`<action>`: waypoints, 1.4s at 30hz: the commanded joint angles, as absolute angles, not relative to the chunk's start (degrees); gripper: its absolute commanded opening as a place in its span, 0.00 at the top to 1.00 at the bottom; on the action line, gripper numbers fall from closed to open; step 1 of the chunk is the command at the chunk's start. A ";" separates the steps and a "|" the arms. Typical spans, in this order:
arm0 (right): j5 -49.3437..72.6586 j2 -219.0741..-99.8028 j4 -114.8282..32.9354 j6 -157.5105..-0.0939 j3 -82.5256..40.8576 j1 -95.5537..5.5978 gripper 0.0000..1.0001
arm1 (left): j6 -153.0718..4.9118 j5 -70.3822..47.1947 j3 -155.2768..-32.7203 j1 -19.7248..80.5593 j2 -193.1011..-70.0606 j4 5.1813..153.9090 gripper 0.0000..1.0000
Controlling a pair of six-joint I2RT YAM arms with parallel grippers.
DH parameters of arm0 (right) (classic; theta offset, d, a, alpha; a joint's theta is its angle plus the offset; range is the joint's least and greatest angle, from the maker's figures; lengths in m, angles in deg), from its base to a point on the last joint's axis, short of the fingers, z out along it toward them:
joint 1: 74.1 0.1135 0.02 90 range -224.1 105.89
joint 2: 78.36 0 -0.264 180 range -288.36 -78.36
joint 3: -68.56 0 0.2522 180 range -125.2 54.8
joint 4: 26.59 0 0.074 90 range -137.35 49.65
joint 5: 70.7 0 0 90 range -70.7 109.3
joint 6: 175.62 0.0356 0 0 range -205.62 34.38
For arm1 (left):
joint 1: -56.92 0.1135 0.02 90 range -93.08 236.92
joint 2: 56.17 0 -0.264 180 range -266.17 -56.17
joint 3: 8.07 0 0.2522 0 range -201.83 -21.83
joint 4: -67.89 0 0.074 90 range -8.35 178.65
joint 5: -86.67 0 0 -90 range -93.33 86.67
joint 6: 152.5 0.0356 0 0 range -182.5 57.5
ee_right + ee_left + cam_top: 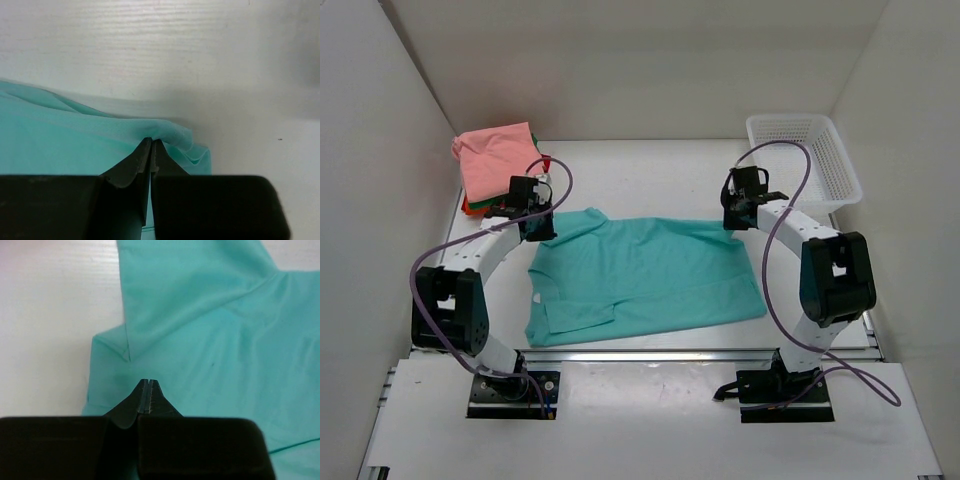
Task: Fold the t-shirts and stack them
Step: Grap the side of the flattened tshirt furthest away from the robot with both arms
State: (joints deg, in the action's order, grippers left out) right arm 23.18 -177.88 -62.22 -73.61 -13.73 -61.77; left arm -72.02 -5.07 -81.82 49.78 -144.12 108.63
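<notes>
Right end effector [151, 143] clamped on soft teal cotton t-shirt [650, 275], hem corner, 2 o'clock. Left end effector [149, 385] closed at 10 o'clock sleeve, pinch unconfirmed. Probably far-edge lift for folding.

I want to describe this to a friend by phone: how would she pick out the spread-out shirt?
Look at the white table. Across its middle lies the teal t-shirt. Unlike the folded pile topped in salmon pink at the far left corner, it is one colour, spread open and alone.

White walls [620, 60], white table [650, 170], even light
</notes>
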 commanded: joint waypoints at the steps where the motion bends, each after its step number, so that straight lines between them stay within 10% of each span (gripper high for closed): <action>1: 23.16 -173.64 -59.07 -73.66 -10.60 -61.37 1.00 | -72.43 -5.18 -79.76 49.36 -140.38 110.29 1.00; 6: 20.45 -168.71 -56.00 -73.23 -4.98 -62.06 1.00 | -73.75 -3.69 -73.87 48.92 -136.51 104.35 1.00; 11: 20.09 -169.32 -55.29 -73.84 -4.44 -62.24 1.00 | -76.21 0.09 -73.50 50.06 -139.22 98.18 0.60; 15: 20.18 -169.68 -54.94 -73.93 -4.00 -62.15 1.00 | -77.79 1.68 -77.02 50.32 -145.63 94.93 0.54; 29: 20.01 -170.82 -54.41 -73.93 -4.26 -61.80 1.00 | -80.51 -5.25 -88.17 50.06 -161.46 100.97 0.69; 32: 20.09 -170.55 -54.33 -73.84 -4.09 -61.88 1.00 | -79.82 -9.03 -92.30 50.85 -164.36 106.15 1.00; 42: 19.83 -168.98 -54.15 -74.90 -3.65 -64.17 1.00 | -78.76 -8.07 -87.49 49.19 -148.74 109.07 1.00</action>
State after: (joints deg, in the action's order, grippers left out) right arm 19.62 -170.85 -56.38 -73.89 -4.07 -62.90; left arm -79.47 -7.08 -89.12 50.02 -158.15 107.41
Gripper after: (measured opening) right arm 0.003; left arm 0.017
